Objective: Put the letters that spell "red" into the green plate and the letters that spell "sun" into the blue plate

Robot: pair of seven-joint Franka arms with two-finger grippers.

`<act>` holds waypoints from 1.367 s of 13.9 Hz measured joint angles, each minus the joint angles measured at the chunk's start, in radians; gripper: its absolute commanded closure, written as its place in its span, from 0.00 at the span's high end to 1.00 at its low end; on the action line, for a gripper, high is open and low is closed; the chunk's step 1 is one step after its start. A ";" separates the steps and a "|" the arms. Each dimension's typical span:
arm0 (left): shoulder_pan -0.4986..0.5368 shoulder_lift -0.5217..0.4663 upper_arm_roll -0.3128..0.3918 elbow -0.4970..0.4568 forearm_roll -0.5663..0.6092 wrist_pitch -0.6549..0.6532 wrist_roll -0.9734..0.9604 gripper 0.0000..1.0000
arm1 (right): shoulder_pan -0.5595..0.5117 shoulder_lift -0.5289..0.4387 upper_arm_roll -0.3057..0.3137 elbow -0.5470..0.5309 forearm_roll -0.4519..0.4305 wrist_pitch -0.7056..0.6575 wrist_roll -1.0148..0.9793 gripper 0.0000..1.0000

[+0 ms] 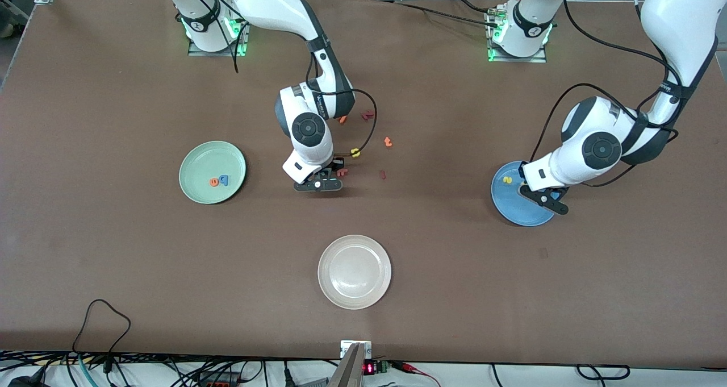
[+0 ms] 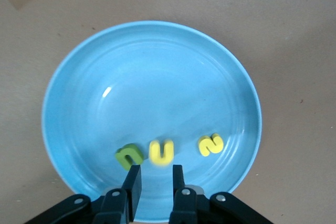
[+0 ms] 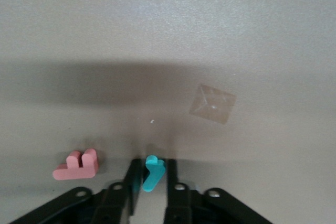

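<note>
Fingers of the right hand (image 3: 149,179) are closing on the teal "r" (image 3: 152,171) for the green plate (image 1: 212,172); the left hand (image 2: 156,182), fingers slightly apart, is hovering over the blue plate (image 2: 152,66).

Off-white plate (image 1: 354,271) nr front cam, yellow letter (image 1: 355,153), orange "t" (image 1: 388,142), dark red letters (image 1: 368,114)

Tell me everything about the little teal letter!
The teal r is a thin, foam-looking letter with a short hooked top. It stands between the fingers of the right gripper, which are closing on it just above the brown table. A pink letter lies beside it, not touching.
</note>
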 measured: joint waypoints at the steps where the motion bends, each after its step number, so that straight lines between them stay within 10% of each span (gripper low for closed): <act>1: 0.000 -0.002 -0.003 0.001 0.000 0.002 -0.006 1.00 | 0.000 0.000 0.000 0.000 0.000 0.000 0.000 0.05; 5: 0.006 -0.030 -0.040 0.044 0.000 -0.022 -0.023 1.00 | 0.000 0.000 0.001 0.001 0.000 0.001 0.000 0.00; 8: 0.012 -0.061 -0.144 0.182 0.000 -0.294 -0.114 1.00 | 0.000 -0.003 -0.015 0.016 0.000 0.000 0.000 0.00; 14: 0.006 -0.106 -0.279 0.429 -0.069 -0.657 -0.205 1.00 | -0.010 -0.043 -0.239 0.015 -0.001 -0.193 -0.091 0.00; 16: -0.032 -0.172 -0.199 0.460 -0.190 -0.670 -0.192 1.00 | -0.012 -0.041 -0.288 -0.031 -0.002 -0.199 -0.164 0.00; 19: -0.231 -0.310 0.117 0.480 -0.366 -0.675 -0.072 1.00 | 0.004 -0.040 -0.363 -0.118 -0.002 -0.199 -0.287 0.00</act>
